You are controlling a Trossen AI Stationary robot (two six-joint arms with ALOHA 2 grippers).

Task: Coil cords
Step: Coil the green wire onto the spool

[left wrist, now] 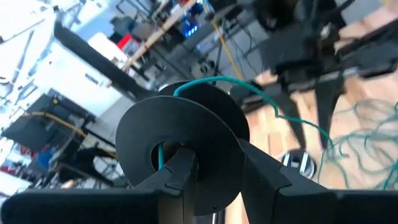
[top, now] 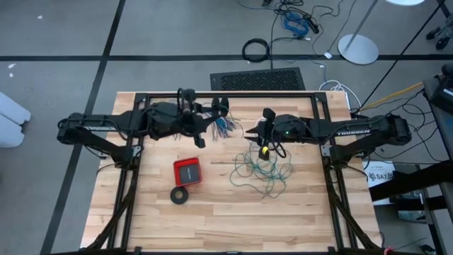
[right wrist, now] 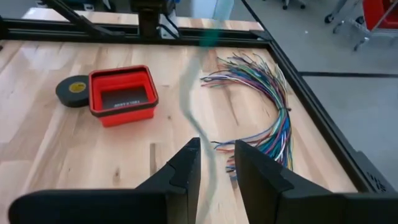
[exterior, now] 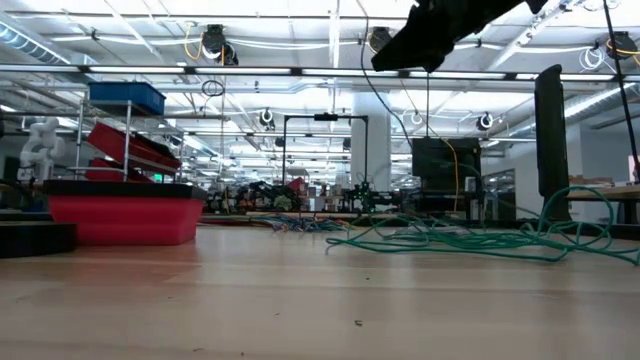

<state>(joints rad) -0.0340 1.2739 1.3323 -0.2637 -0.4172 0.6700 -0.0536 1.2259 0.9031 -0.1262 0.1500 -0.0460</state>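
A long teal-green wire lies as a loose tangle [top: 262, 171] on the table's right half, also seen in the low view [exterior: 470, 236]. One strand [left wrist: 280, 112] rises from it to a black spool [left wrist: 186, 121], on which my left gripper [left wrist: 214, 155] is shut, above the table's far middle [top: 203, 134]. My right gripper [right wrist: 216, 146] hovers above the tangle's far edge [top: 257, 134]. Its fingers stand a little apart, and a strand of the wire [right wrist: 189, 93] runs up between them. My left gripper holds the spool by its near disc [left wrist: 217, 180]. One finger [left wrist: 180, 171] sits at the disc's centre hole and the other [left wrist: 267, 180] outside its rim. The spool is lifted clear of the table, the wire passing through the hole and over the rim. My right gripper has the wire strand between its fingers; I cannot tell whether they touch it.
A red tray [top: 187, 171] and a black tape ring [top: 180, 195] lie left of the tangle. A fanned bundle of many-coloured wires [top: 225, 126] lies between the two grippers, also seen in the right wrist view [right wrist: 273, 106]. The table's near part shows bare wood.
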